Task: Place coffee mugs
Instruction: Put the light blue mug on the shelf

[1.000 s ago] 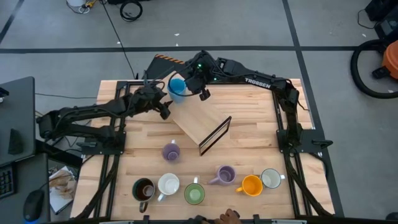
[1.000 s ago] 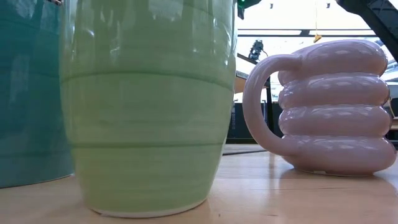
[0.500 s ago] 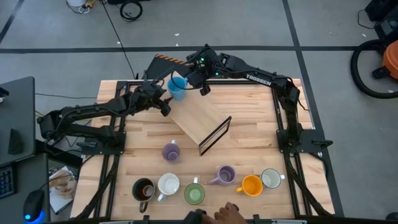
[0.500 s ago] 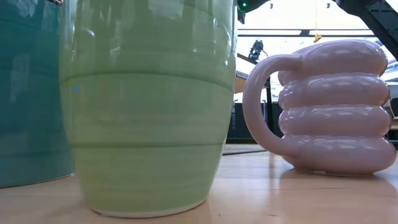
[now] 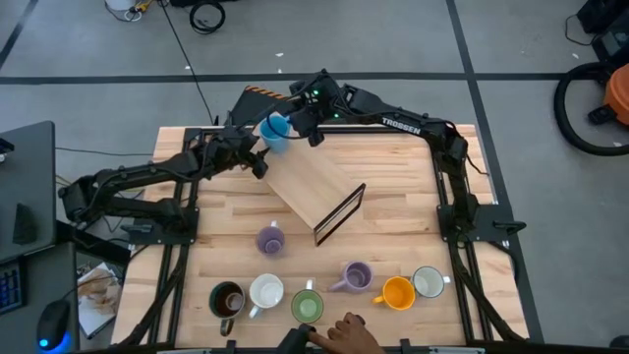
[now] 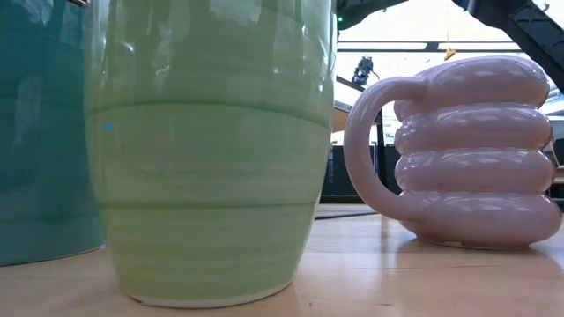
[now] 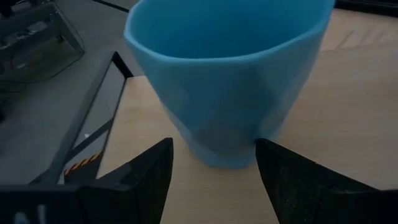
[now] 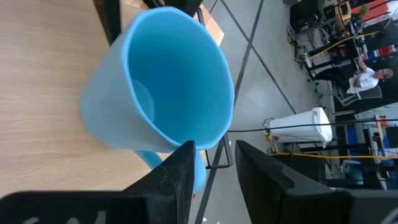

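A blue mug (image 5: 274, 132) hangs over the table's far edge, left of the middle, and my right gripper (image 5: 296, 125) is shut on it. My left gripper (image 5: 257, 163) is open just on the near left side of it. In its wrist view its fingers (image 7: 155, 168) stand on either side of the mug's base (image 7: 224, 152), apart from it. Along the near edge stand a dark brown mug (image 5: 228, 299), a white one (image 5: 265, 291), a green one (image 5: 307, 308), a ribbed lilac one (image 5: 354, 277), an orange one (image 5: 396, 293) and a second white one (image 5: 428, 282). A smooth lilac mug (image 5: 270, 239) stands farther in. My right gripper holds the blue mug by its handle (image 8: 200, 173); the handle runs between the two fingers. One finger (image 8: 180, 171) covers the exact spot. The fingers come slanting down from the table's right. Whether the mug's base touches the table, I cannot tell.
A slanted wooden board (image 5: 313, 187) on a dark stand (image 5: 342, 213) fills the table's middle. A person's hand (image 5: 344, 329) reaches in at the near edge beside the green mug. In the low view the green mug (image 6: 207, 150) and the ribbed lilac mug (image 6: 467, 150) loom close.
My right gripper has carried the blue mug a little toward the table's far left, still shut on it. The person's hand at the near edge has come farther in, toward the green mug.
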